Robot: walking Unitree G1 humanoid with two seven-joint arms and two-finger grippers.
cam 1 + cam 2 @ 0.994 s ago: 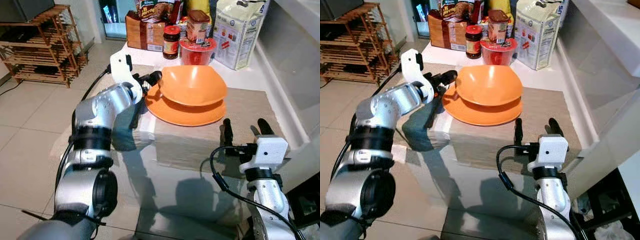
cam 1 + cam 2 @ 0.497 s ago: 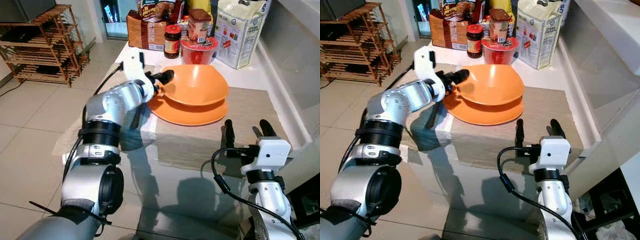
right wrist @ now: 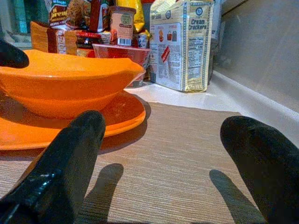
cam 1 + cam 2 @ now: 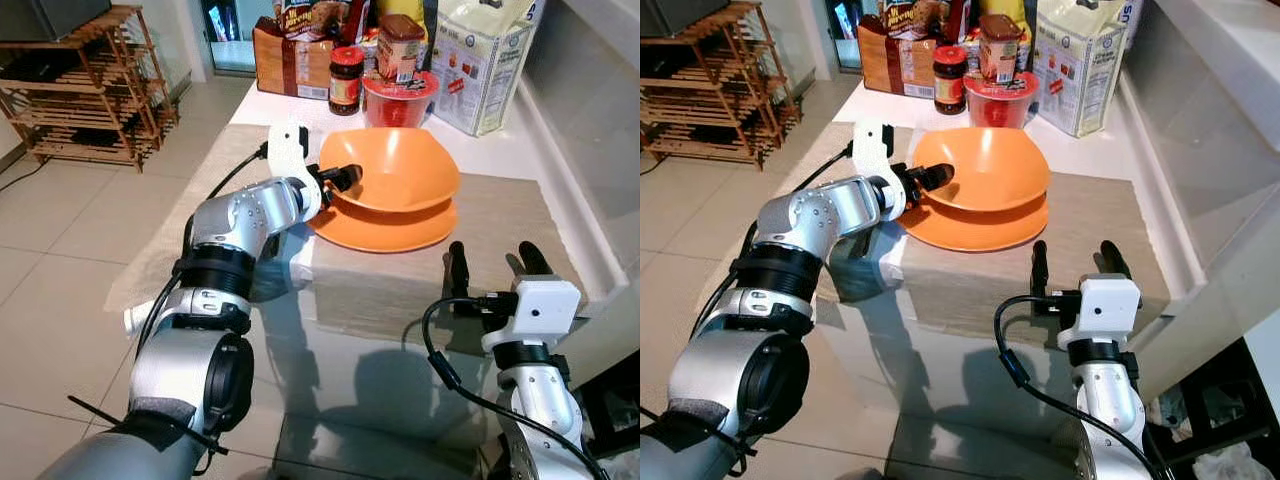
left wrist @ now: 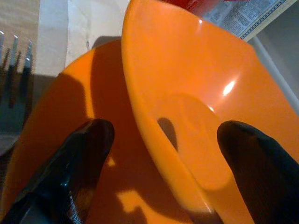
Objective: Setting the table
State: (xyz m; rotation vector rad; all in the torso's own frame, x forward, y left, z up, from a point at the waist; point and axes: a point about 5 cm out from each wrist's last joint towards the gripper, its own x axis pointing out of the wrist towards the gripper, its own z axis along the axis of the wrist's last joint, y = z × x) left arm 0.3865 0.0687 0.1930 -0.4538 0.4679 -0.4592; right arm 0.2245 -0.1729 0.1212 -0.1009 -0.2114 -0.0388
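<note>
Straddling the left rim of the bowl (image 4: pixel 393 168), which sits on the plate (image 4: pixel 385 226) at the mat's (image 4: pixel 470 260) far side, the left gripper (image 4: pixel 345 178) is open; right gripper (image 4: pixel 487 262), open, rests nearer, right.

The bowl (image 4: pixel 392 168) astride the left gripper's black fingers (image 5: pixel 70 168) is plain glossy orange, as is the plate (image 4: pixel 385 224) beneath. Ahead of the right gripper's black fingers (image 3: pixel 70 154) lies a beige woven placemat (image 3: pixel 177 154), finely streaked.
</note>
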